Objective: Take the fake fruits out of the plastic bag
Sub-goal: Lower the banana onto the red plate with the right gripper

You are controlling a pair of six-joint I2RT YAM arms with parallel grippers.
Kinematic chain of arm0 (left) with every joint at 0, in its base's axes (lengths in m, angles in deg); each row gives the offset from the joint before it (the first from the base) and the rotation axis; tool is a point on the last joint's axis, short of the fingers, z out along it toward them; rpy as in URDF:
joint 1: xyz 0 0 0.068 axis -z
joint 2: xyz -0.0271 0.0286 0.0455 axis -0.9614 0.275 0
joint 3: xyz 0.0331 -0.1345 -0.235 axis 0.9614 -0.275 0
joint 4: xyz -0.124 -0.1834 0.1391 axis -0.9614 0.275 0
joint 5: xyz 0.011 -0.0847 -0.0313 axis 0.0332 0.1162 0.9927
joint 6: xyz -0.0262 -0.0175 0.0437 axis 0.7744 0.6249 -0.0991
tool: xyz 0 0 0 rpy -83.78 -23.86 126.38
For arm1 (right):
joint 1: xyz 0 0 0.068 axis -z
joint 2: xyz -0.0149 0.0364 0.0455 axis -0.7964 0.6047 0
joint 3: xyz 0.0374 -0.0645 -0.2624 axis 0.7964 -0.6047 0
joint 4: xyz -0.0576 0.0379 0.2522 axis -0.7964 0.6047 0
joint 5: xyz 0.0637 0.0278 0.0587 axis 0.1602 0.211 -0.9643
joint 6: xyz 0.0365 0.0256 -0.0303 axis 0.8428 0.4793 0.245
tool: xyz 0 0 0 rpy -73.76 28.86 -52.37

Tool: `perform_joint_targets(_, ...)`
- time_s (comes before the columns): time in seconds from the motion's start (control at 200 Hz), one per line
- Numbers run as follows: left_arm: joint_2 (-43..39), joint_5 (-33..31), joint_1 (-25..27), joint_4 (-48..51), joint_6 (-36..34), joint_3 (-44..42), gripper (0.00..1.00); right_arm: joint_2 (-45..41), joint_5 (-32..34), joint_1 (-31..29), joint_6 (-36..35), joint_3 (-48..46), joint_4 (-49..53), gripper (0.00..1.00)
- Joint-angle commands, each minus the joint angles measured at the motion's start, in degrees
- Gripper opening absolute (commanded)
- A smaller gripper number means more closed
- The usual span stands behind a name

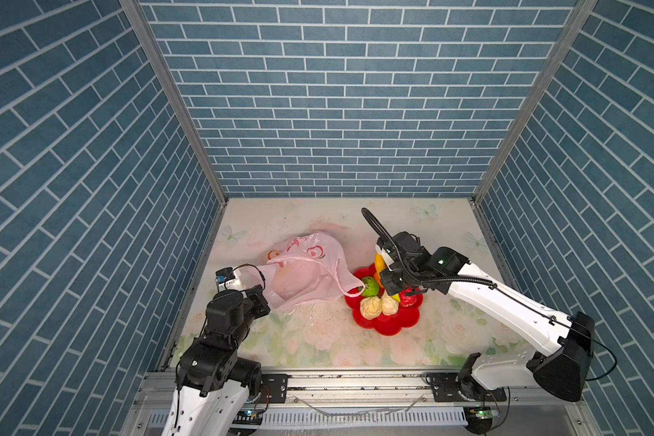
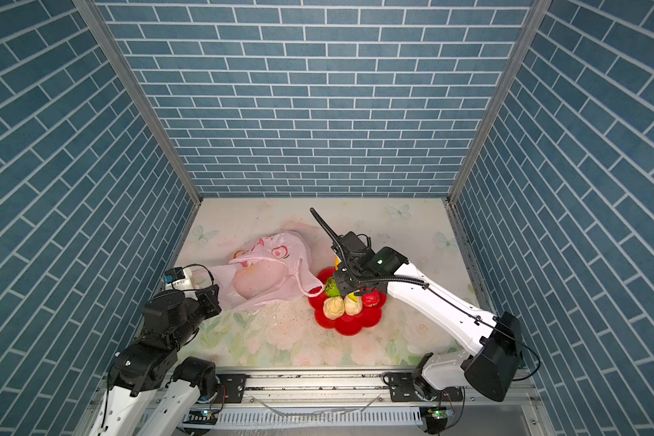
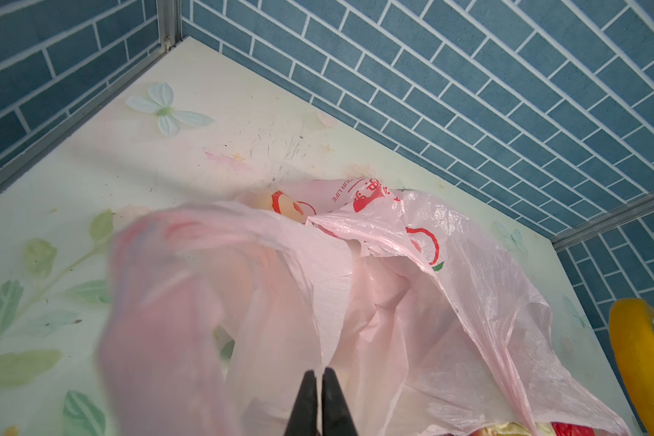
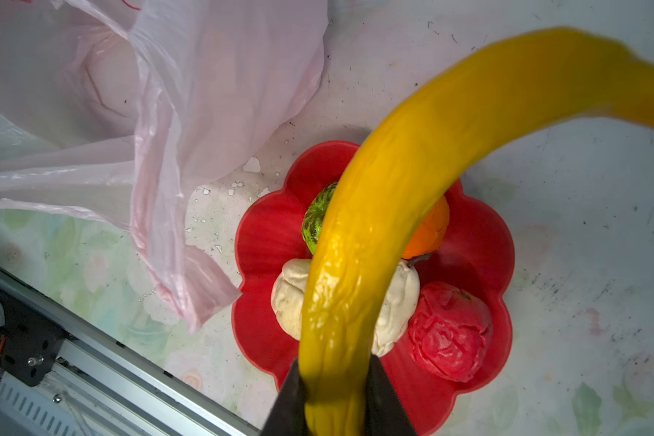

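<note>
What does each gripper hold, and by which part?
Right gripper: yellow toy banana, near one end. Left gripper: apparently the pink plastic bag, at its edge.

You are working in a lab test booth. Blue brick-print panels (image 1: 355, 113) in aluminium framing (image 1: 172, 102) enclose your floral tabletop (image 1: 318, 339) and arm rail (image 1: 355, 383).

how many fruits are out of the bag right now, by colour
yellow banana: 1
green fruit: 1
orange fruit: 1
cream fruits: 2
red fruit: 1
total: 6
</note>
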Motion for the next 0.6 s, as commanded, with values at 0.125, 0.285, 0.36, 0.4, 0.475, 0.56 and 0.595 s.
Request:
perform_joint_targets(0.125, -4.8, -6.1, 0.2, 5.0, -0.1, 2.0, 0.08, 1.7, -1.6, 0.1, 5.3, -4.9, -7.3, 0.08)
perform_joint_targets(0.285, -6.0, -6.6, 0.2, 6.2, -0.1, 1.8, 0.08, 4.4, -4.8, -1.4, 6.5, -5.4, -10.3, 0.07)
perform_joint_targets(0.36, -5.9, -6.5, 0.2, 6.1, -0.1, 1.7, 0.08, 5.9, -5.5, -2.6, 7.0, -5.2, -10.7, 0.08)
perform_joint_targets(0.4, -5.8, -6.4, 0.2, 6.0, -0.2, 1.7, 0.08, 6.5, -5.7, -3.1, 7.5, -5.4, -11.3, 0.08)
perform_joint_targets(0.475, -5.9, -6.5, 0.2, 5.9, -0.1, 1.6, 0.08, 7.2, -6.5, -3.9, 8.7, -6.2, -12.7, 0.08)
perform_joint_targets(0.56, -6.0, -6.4, 0.2, 5.8, -0.2, 1.4, 0.08, 7.8, -7.3, -4.6, 10.3, -7.6, -15.0, 0.07)
perform_joint_targets(0.595, -5.9, -6.3, 0.2, 5.6, -0.1, 1.3, 0.08, 7.9, -7.6, -4.8, 11.1, -8.4, -16.1, 0.08)
